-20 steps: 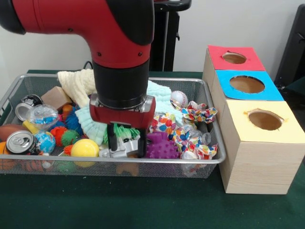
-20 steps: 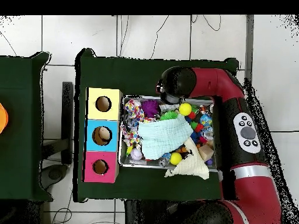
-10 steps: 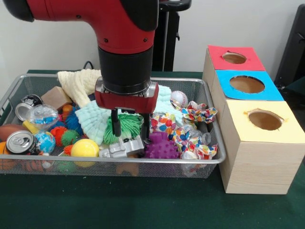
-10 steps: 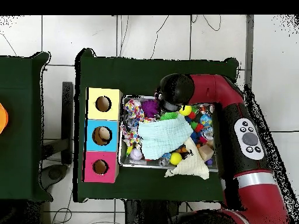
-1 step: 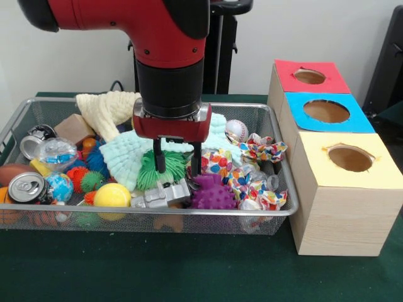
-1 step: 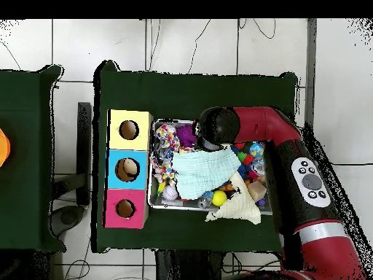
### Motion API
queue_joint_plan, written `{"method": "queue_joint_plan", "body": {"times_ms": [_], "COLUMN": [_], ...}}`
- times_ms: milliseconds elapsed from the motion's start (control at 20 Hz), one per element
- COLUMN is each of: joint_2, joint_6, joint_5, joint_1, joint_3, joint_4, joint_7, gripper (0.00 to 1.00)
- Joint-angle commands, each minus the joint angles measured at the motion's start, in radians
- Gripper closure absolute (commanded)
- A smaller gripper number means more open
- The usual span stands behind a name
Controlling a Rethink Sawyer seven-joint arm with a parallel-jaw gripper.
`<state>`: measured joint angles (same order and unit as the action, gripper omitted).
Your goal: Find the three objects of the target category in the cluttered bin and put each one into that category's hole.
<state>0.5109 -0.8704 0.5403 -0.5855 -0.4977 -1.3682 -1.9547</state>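
My gripper [image 5: 177, 165] hangs open over the front middle of the wire bin [image 5: 189, 214], with nothing between its fingers [image 5: 159, 161]. Just behind and below them lies a green spiky toy [image 5: 151, 176]. A silver metallic toy [image 5: 162, 194] lies under the gripper at the bin's front wall, beside a purple spiky ball [image 5: 214, 192] and a yellow ball [image 5: 112, 195]. To the right stand three wooden boxes with holes: yellow [image 5: 349, 157], blue [image 5: 326, 111] and red [image 5: 308, 77]. In the overhead view the arm's head [image 6: 211, 131] hides the gripper.
A mint cloth [image 5: 123, 157] and a cream cloth [image 5: 107, 108] cover the bin's middle and back. A baseball [image 5: 237, 130], colourful patterned wrappers [image 5: 255, 151], a drink can [image 5: 25, 187], small spiky balls [image 5: 91, 181] and a wooden block [image 5: 72, 128] fill the rest.
The gripper has moved back from the silver toy and shifted a little right, staying open and empty. The green spiky toy now shows more fully.
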Motion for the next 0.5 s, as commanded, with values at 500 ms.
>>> {"method": "queue_joint_plan", "body": {"times_ms": [500], "joint_2": [-0.115], "joint_6": [0.111], "joint_5": [0.116], "joint_1": [-0.014], "joint_3": [-0.007], "joint_4": [-0.035], "joint_7": [0.179], "gripper": [0.0]}}
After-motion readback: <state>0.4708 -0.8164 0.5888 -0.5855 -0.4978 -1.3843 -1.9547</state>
